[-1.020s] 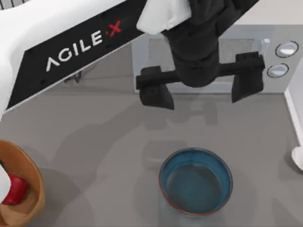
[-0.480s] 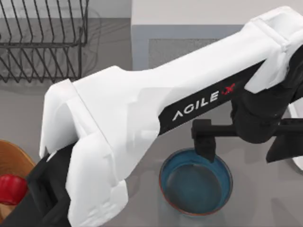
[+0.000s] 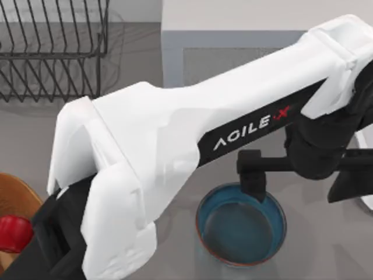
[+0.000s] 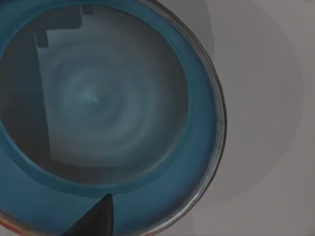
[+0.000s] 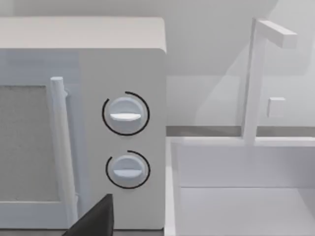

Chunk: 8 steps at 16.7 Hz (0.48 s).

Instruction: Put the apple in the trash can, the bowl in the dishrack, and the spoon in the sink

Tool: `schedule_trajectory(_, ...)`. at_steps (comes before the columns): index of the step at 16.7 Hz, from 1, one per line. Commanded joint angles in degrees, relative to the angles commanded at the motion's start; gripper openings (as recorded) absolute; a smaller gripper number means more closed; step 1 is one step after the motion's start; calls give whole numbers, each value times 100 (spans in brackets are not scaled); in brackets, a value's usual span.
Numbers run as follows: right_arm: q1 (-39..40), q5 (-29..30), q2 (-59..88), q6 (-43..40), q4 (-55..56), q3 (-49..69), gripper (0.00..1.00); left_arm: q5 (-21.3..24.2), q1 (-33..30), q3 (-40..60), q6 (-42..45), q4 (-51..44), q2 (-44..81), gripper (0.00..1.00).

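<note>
Left arm swung across to the bowl

My left gripper [image 3: 297, 178], a second ago up by the microwave [image 3: 233, 61], now hangs spread wide above the bowl [image 3: 240, 224], one finger over its rim.

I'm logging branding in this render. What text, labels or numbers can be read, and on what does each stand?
"AGILE·X", white letters with a red X, on the black panel of the white left arm above the blue-teal glazed bowl.
The two round white microwave dials carry no readable numbers or marks.
</note>
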Motion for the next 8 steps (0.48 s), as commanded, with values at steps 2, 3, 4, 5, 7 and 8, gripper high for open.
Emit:
schedule_trajectory(2,0,0,0,0,0,0,100,0,2,-454,5,429,-31,100)
schedule_trajectory(3,0,0,0,0,0,0,100,-1,3,-767,5,710,-48,100)
schedule_trajectory(4,0,0,0,0,0,0,100,-1,3,-1109,4,1016,-65,100)
schedule_trajectory(5,0,0,0,0,0,0,100,-1,3,-1446,3,1324,-81,100)
schedule_trajectory(7,0,0,0,0,0,0,100,-1,-1,-1963,-1,1832,-103,100)
schedule_trajectory(8,0,0,0,0,0,0,100,-1,-4,-2130,-4,1998,-107,100)
